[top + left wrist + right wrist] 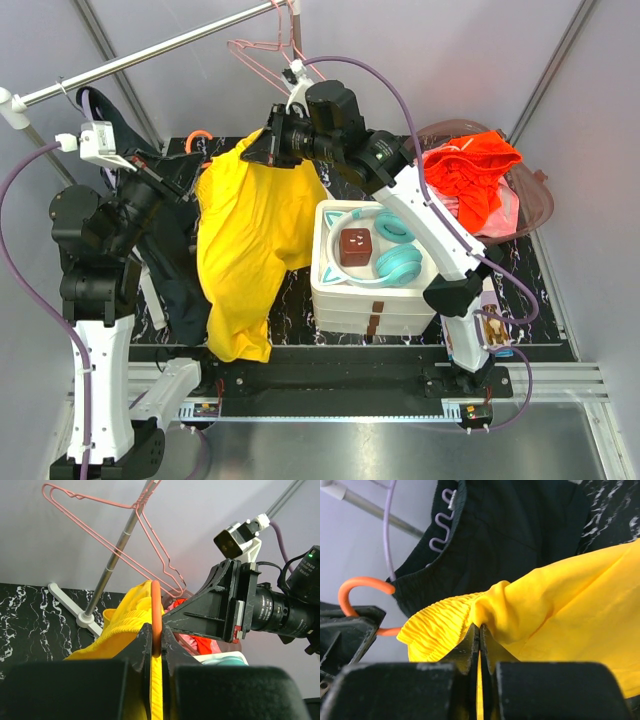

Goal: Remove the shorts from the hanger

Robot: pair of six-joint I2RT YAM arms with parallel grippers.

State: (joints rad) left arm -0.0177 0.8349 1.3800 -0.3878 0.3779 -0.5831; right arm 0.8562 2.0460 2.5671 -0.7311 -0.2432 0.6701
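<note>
left claw [156,631] is pinched tight on the orange hanger [156,600]. the yellow shorts [250,235] hang from it between the two arms, draping down to the table [545,285]. right claw [479,631] is clamped on the shorts' gathered waistband, near the hanger's hook.

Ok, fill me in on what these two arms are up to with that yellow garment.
The arms are working a pair of yellow shorts off an orange hanger. The left gripper is shut on the hanger and holds it up. The right gripper is shut on the fabric just below the gathered waistband. The waistband is still bunched around the hanger, so the shorts are not off yet.
</note>
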